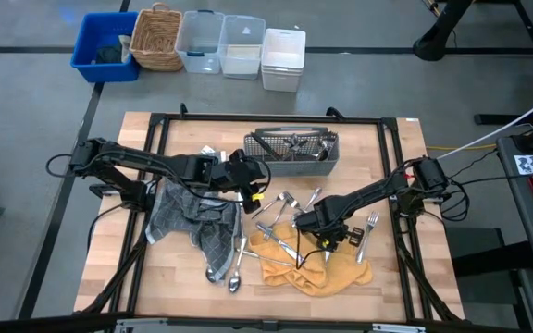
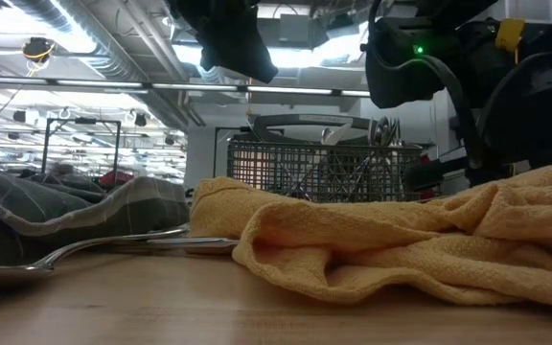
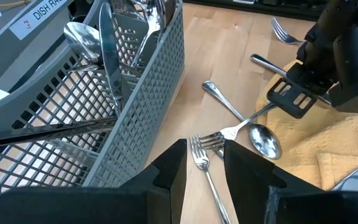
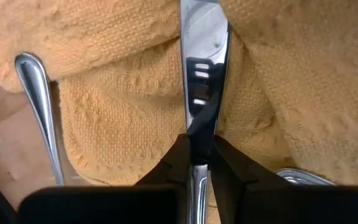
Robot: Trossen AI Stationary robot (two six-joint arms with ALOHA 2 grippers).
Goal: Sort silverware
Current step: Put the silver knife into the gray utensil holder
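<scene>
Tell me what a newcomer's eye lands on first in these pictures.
First, the yellow towel at the table's front right, strewn with silverware. There the right gripper is pinched on a knife lying on the cloth. Next, the grey mesh caddy at the back centre, already holding cutlery, with the left gripper open near it above a fork.

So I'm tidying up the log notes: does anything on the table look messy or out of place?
Yes. Loose forks and spoons lie scattered at all angles on and around a rumpled yellow towel, not in the grey mesh caddy. A crumpled grey checked cloth sprawls beside them, with two spoons at its edge.
</scene>
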